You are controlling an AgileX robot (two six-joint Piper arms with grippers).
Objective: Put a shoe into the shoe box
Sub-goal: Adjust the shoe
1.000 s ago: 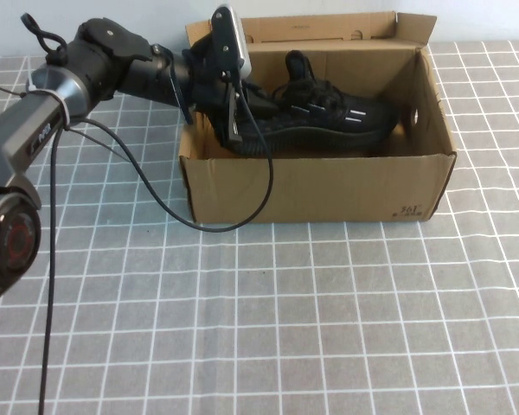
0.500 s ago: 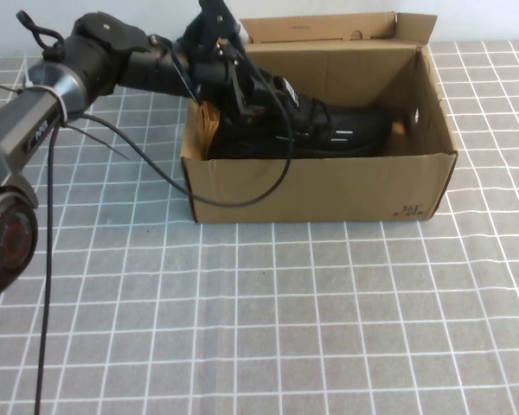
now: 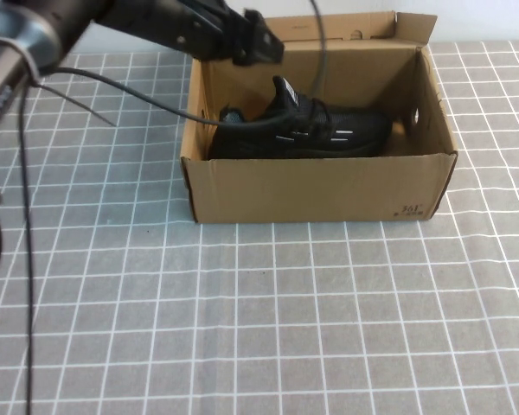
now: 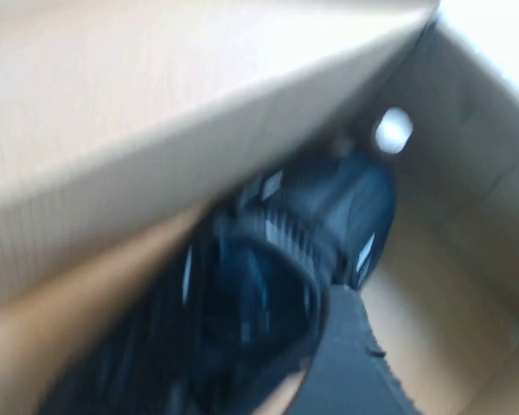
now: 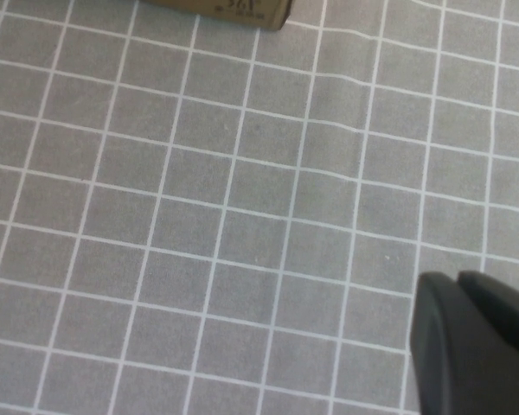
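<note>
one shoe [image 3: 303, 130] lies in one shoe box [image 3: 320, 186]; left gripper [image 3: 258, 47] above, grip unclear; right gripper [image 5: 467, 341] closed

High cam + wrists, shoe box [image 3: 329, 186] shared

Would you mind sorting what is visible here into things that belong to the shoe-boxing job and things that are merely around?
Part of the job:
- shoe, lying inside the box
- shoe box, flaps upright
- left end effector, above the box's rear left corner, clear of the shoe

Merely around:
- grid-patterned table cover
- right end effector, shut, parked over the cover
- dangling black cable
</note>
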